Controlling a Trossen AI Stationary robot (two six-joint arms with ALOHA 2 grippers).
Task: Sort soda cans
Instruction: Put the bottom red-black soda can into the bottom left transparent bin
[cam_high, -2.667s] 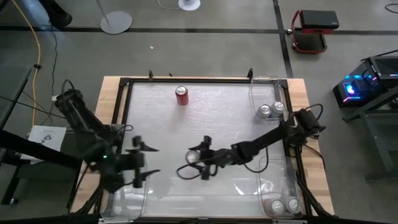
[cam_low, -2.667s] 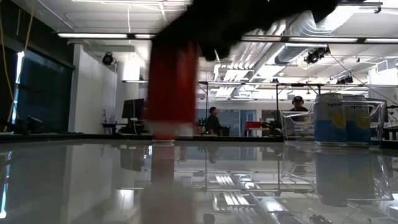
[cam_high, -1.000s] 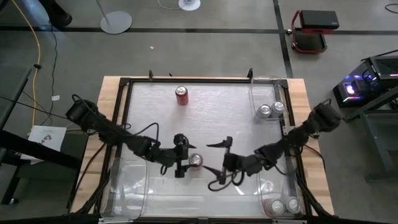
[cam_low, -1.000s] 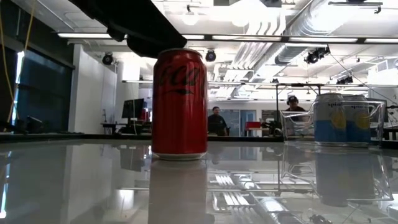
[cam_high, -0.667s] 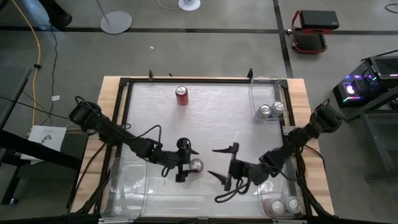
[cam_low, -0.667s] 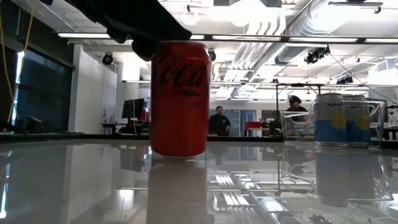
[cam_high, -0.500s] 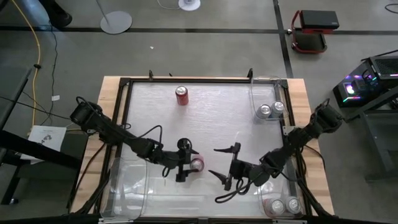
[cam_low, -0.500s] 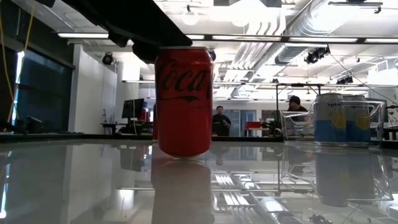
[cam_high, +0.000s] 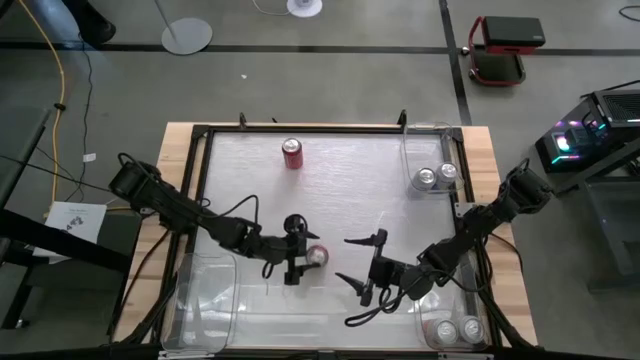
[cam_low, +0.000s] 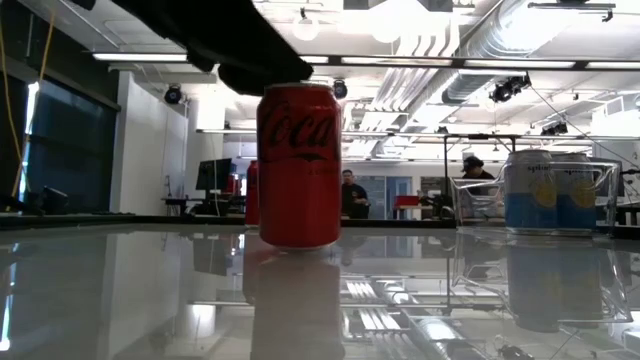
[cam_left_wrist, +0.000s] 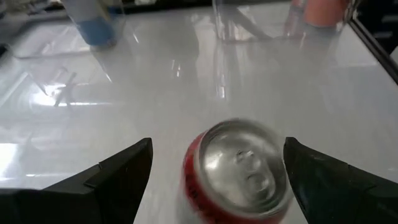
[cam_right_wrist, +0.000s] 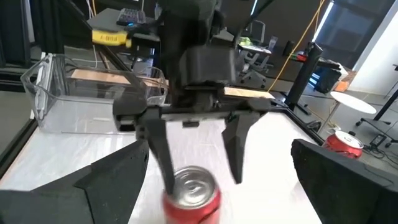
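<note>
Left pincer (cam_high: 300, 254) straddles the upright red can (cam_high: 317, 255) mid-surface in the high view, fingers wide; I see the right pincer (cam_high: 362, 267) open and empty nearby, farther off.
Low view: red can (cam_low: 299, 165) stands vertical beneath the arm.
Left wrist view: red can (cam_left_wrist: 239, 171) sits between spread fingers (cam_left_wrist: 106, 180), contact not visible

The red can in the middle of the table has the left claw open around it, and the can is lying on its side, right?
Not quite. The red can is standing upright, not lying on its side; the low view shows it on its base. The rest holds: the left claw is open around it, as the right wrist view shows.
</note>
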